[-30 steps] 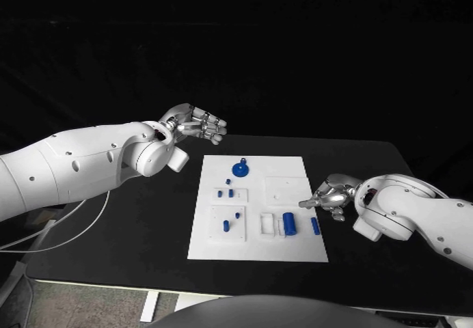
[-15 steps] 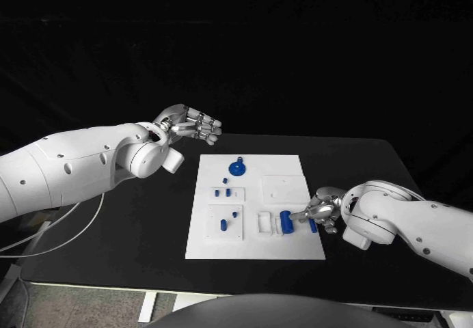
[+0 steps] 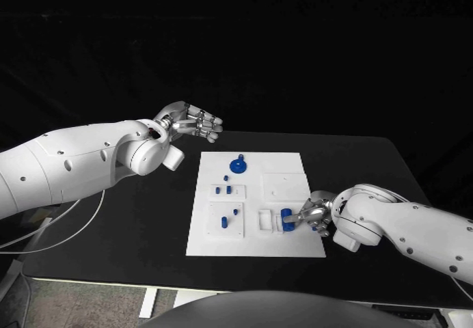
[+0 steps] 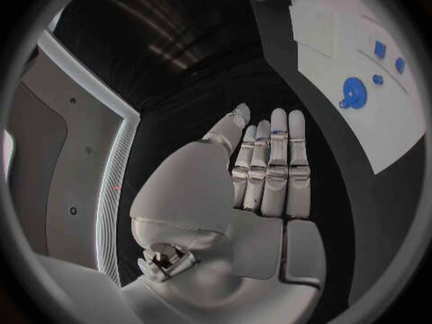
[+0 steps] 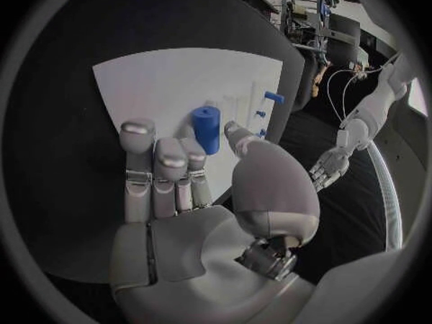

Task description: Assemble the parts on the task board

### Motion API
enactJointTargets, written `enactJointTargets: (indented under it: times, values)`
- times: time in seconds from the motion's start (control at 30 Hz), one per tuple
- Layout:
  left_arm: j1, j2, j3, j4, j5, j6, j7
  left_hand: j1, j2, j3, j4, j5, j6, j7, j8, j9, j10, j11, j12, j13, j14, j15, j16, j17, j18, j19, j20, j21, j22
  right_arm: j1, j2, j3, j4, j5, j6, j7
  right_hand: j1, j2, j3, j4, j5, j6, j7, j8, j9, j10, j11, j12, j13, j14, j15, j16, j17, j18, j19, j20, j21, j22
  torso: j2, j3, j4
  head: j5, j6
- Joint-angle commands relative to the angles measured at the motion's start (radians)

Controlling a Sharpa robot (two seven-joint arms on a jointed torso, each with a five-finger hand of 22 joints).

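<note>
The right hand (image 3: 314, 215) hangs low over the task board's (image 3: 286, 164) right edge, near its front corner, with its fingers (image 5: 155, 167) curled and holding nothing. Just beyond the fingertips, toward the board's middle, is the blue cylinder (image 3: 286, 218); in the right wrist view it (image 5: 206, 129) sits between the thumb and the other fingers, close to them, though contact cannot be told. In the head view its long axis runs from the board's front edge toward its back edge, beside a white slotted block (image 3: 266, 220). This hand is by far the nearer one, so the grasp looks like its job. The left hand (image 3: 193, 124) is raised off the board's back left corner, well apart, its fingers (image 4: 274, 162) straight, side by side and empty. The board lies flat on the black table (image 3: 365, 164), with bare table to its right for the arm to work in.
</note>
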Motion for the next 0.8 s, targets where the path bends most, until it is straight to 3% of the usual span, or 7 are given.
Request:
enactJointTargets:
  times: [0.03, 0.27, 0.53, 0.7, 0.8]
  values:
    - [0.000, 0.000, 0.001, 0.003, 0.007, 0.014, 0.008, 0.001, -0.003, 0.002, 0.006, -0.002, -0.008, -0.001, 0.001, 0.000, -0.003, 0.000, -0.002, 0.000, 0.006, 0.003, -0.003, 0.002, 0.017, 0.008, 0.001, 0.000, -0.001, -0.007, 0.012, -0.005, -0.013, 0.006, -0.031, 0.006, 0.008, 0.000, 0.002, -0.008, -0.002, -0.006, 0.002, -0.006, -0.005, 0.006, 0.003, 0.007, 0.002, 0.006, 0.005, 0.004, 0.002, 0.004, 0.047, 0.007, 0.002, 0.068, 0.000, -0.0002, 0.0005, 0.002, -0.003]
    - [0.000, -0.002, 0.001, 0.004, 0.007, 0.015, 0.007, 0.000, -0.005, 0.002, 0.010, -0.001, -0.009, -0.001, 0.001, 0.000, -0.004, 0.000, -0.002, 0.000, 0.006, 0.003, -0.003, 0.002, 0.017, 0.009, 0.001, 0.000, -0.007, -0.009, 0.036, -0.008, -0.032, 0.013, -0.043, 0.013, 0.006, 0.008, 0.007, -0.020, 0.000, -0.005, 0.002, -0.006, -0.005, 0.006, 0.003, 0.010, 0.003, 0.006, 0.006, 0.003, 0.002, 0.005, 0.047, 0.008, 0.003, 0.068, 0.000, 0.0006, -0.0012, 0.008, -0.005]
    - [0.000, -0.002, 0.001, 0.004, 0.007, 0.017, 0.005, 0.000, -0.005, 0.002, 0.013, -0.002, -0.010, -0.001, 0.001, 0.000, -0.004, 0.000, -0.002, 0.000, 0.006, 0.004, -0.002, 0.003, 0.017, 0.010, 0.001, 0.000, -0.012, -0.010, 0.052, -0.020, -0.045, 0.021, -0.041, 0.013, 0.013, 0.032, 0.019, -0.070, 0.007, 0.000, 0.002, -0.006, -0.004, 0.006, 0.003, 0.013, 0.004, 0.007, 0.006, 0.004, 0.003, 0.005, 0.046, 0.009, 0.002, 0.068, 0.000, 0.0005, -0.0011, 0.011, -0.007]
    - [0.000, -0.003, 0.001, 0.004, 0.007, 0.018, 0.004, 0.000, -0.005, 0.002, 0.013, -0.002, -0.010, -0.001, 0.001, 0.000, -0.004, 0.000, -0.002, 0.000, 0.006, 0.004, -0.002, 0.003, 0.017, 0.010, 0.001, 0.000, -0.012, -0.010, 0.055, -0.026, -0.052, 0.022, -0.053, 0.009, 0.011, 0.079, 0.017, -0.138, 0.041, 0.010, 0.001, -0.006, -0.005, 0.005, 0.003, 0.013, 0.002, 0.006, 0.005, 0.001, 0.000, 0.004, 0.046, 0.008, 0.000, 0.067, -0.001, 0.0001, -0.0019, 0.011, -0.009]
    - [0.000, -0.003, 0.001, 0.003, 0.007, 0.019, 0.002, 0.000, -0.006, 0.002, 0.014, -0.002, -0.012, -0.001, 0.000, 0.000, -0.004, 0.000, -0.002, 0.000, 0.006, 0.004, -0.003, 0.003, 0.017, 0.010, 0.002, 0.000, -0.015, -0.010, 0.055, -0.028, -0.057, 0.022, -0.063, 0.008, 0.010, 0.122, 0.024, -0.201, 0.075, 0.023, -0.004, -0.006, -0.007, 0.004, -0.001, 0.012, 0.001, 0.006, 0.003, 0.001, 0.000, 0.004, 0.046, 0.007, 0.000, 0.067, -0.001, -0.0007, -0.0016, 0.011, -0.009]
